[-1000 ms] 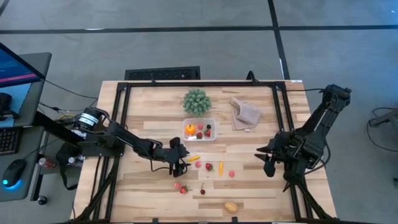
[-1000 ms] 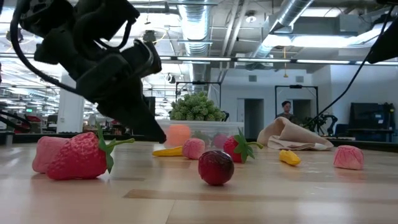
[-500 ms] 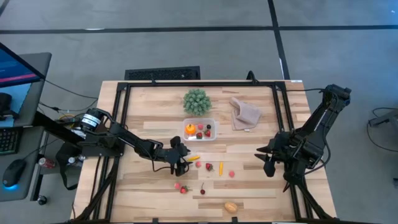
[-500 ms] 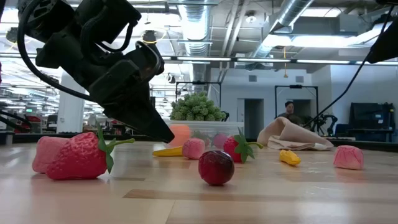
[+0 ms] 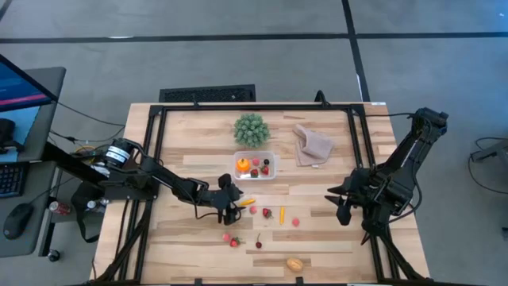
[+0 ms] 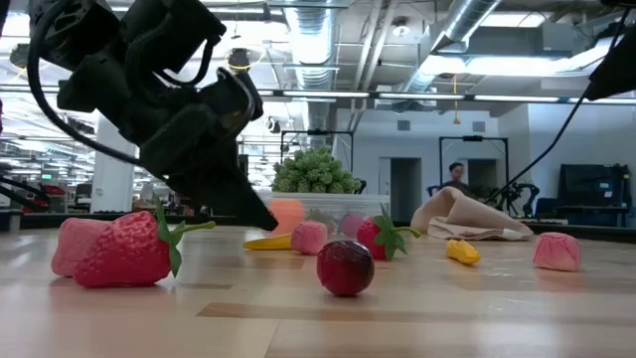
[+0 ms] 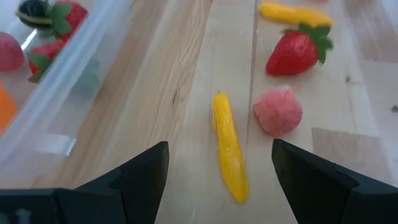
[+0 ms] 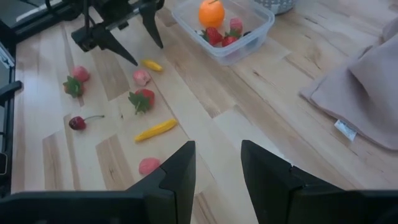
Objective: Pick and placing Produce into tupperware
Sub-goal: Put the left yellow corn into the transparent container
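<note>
My left gripper (image 5: 235, 205) (image 7: 220, 163) is open and low over the table, in front of the clear tupperware (image 5: 255, 165) (image 7: 55, 74). Its fingers stand on either side of a small yellow piece (image 7: 229, 148) (image 6: 270, 241) that lies flat on the wood, and they do not touch it. The tupperware holds an orange piece (image 8: 211, 12) and some red ones. More produce lies loose on the table: a pink piece (image 7: 277, 111), a strawberry (image 7: 297, 51) and a yellow piece (image 7: 295, 14). My right gripper (image 5: 343, 208) (image 8: 214, 168) waits almost closed near the table's right edge.
Near the table's front lie a strawberry, a pink piece, a cherry (image 5: 258, 242) and a yellow fruit (image 5: 294, 264). A pink piece (image 5: 295, 222) lies farther right. The green spiky plant (image 5: 251, 129) stands behind the tupperware, and the beige cloth (image 5: 313, 145) lies to its right.
My left gripper has edged a little toward the table's right, closer to the yellow piece, and has stayed open and low.
</note>
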`<state>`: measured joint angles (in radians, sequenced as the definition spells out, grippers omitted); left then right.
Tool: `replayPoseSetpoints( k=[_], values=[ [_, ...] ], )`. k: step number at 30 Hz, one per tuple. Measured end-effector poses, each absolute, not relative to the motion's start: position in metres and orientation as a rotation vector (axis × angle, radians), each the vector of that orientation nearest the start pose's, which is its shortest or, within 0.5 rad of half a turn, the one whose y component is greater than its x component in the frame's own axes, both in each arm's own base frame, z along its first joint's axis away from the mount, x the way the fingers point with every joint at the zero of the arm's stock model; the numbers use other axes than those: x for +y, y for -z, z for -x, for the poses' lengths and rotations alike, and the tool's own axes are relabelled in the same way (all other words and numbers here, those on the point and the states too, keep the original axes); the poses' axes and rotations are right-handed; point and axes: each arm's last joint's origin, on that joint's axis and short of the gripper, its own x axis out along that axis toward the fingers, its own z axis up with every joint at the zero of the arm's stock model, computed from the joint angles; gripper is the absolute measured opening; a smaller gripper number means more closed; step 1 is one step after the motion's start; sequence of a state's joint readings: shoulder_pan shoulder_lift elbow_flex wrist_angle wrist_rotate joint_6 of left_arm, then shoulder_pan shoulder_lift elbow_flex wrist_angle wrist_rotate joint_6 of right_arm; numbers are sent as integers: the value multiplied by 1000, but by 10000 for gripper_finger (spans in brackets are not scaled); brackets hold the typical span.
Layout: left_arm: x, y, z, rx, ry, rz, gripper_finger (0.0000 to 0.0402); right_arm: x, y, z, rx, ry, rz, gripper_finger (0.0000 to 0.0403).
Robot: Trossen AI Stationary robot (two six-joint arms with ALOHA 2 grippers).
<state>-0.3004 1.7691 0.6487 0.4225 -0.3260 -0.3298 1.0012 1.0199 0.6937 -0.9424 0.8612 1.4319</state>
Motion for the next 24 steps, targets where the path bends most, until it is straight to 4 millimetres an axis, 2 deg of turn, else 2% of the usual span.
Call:
replayPoseSetpoints(
  k=[24],
  values=[
    [-77, -110, -299, 617, -97, 46, 274, 117, -224, -107, 623, 429, -321, 120]
  ],
)
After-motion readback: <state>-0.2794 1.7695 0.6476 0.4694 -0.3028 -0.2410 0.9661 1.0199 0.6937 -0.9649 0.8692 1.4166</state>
